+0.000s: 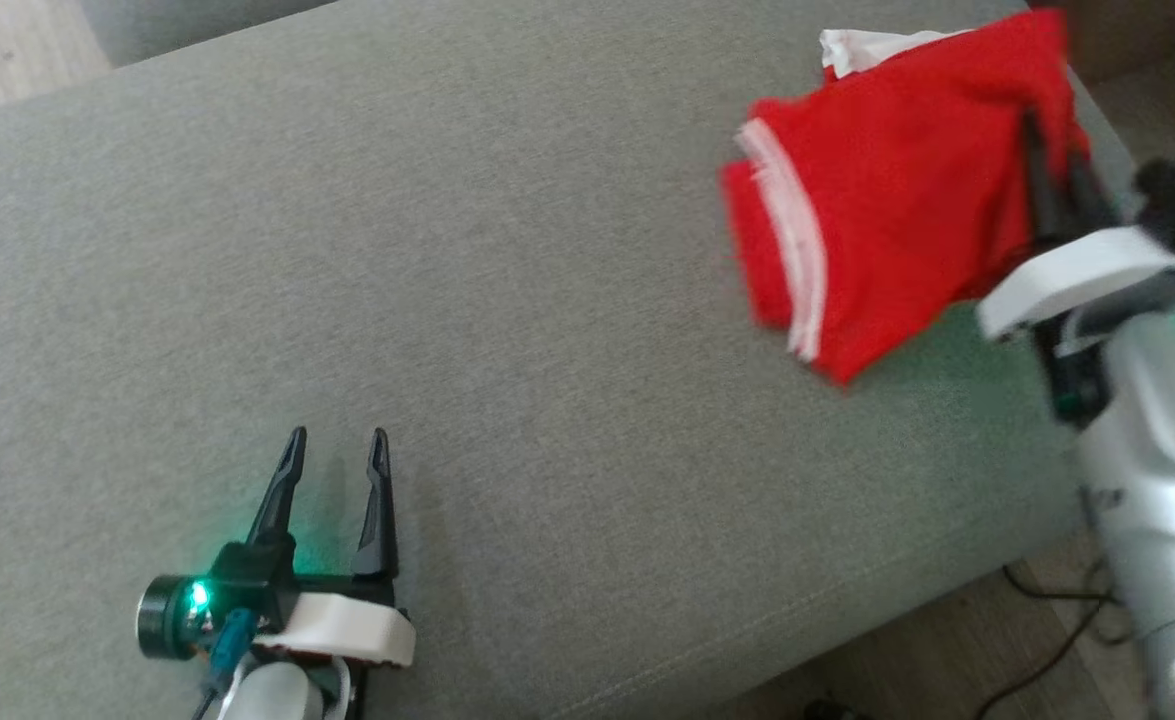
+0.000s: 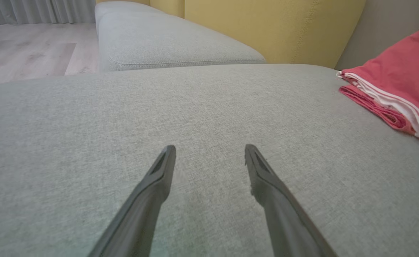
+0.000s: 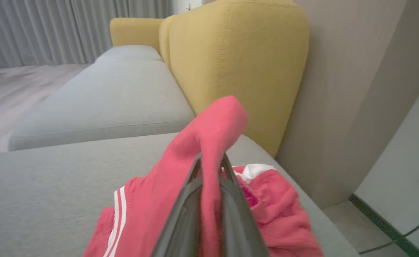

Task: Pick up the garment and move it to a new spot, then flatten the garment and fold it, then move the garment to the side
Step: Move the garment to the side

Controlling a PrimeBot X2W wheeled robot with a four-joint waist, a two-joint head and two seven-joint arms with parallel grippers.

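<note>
The right claw (image 3: 212,160) was clenched on a raised fold of the red garment (image 1: 897,200), and cloth rose in a hump above its fingertips. The rest of the garment lay on the grey sofa cushion (image 1: 547,300) just beneath and ahead of that claw. The yellow backrest (image 3: 238,64) stood beyond the fingertips.

The left claw (image 1: 337,440) was released, with its fingers spread over bare cushion. The garment was well apart from it, off to its right.

The garment looked folded into layers, so the step in hand was probably the carry to the side. To do it well, the pinch should take in every layer. The lift should be low and even, so the stack slides or travels as one piece and does not fall open. The free claw could support the far edge if the bundle sagged.

The white-striped hem (image 1: 797,250) lay on the side farthest from the right claw and faced towards the left claw. The long axis seemed to run from the pinch out to that hem, across the line of the right claw's fingers, though blur in the head view left this uncertain.
</note>
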